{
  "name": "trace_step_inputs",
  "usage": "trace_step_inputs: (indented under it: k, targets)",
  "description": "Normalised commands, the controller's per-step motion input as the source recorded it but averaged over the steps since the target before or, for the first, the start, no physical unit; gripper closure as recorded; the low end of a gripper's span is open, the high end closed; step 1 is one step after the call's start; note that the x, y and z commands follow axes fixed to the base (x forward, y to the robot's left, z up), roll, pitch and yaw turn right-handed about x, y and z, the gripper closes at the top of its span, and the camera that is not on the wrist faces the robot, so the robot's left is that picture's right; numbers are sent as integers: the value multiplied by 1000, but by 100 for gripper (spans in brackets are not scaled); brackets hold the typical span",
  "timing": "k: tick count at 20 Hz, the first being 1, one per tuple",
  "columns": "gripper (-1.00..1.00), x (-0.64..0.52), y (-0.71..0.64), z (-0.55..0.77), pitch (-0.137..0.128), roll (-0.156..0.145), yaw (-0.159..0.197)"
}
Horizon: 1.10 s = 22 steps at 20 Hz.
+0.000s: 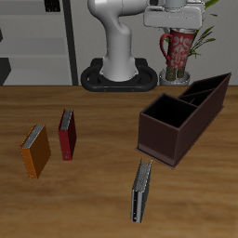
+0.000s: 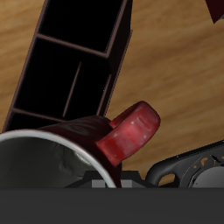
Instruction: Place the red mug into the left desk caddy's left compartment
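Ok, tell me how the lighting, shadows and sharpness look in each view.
Exterior view: flat, even light, no glare; no clear shadows under the caddy and books; coarse low-resolution render. Wrist view: the mug looms large and slightly soft up close; the caddy's inside is near black, no detail.

The red mug [image 1: 177, 48], pale-speckled with a red loop handle and grey inside, is held upright in the air behind the left desk caddy [image 1: 183, 116]. The dark left compartment [image 1: 206, 93] is seen unoccupied.
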Motion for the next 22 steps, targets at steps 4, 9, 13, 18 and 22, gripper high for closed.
trace_step_inputs:
  k: [4,9,13,18,22]
  targets:
    - [100,46,267,-218,47,10,-26]
    - [100,-43,309,-147,19,42,31]
    - [100,-25,192,-44,8,24,7]
    - [100,-14,298,-93,8,52,36]
    - [100,96,160,-113,5,38,14]
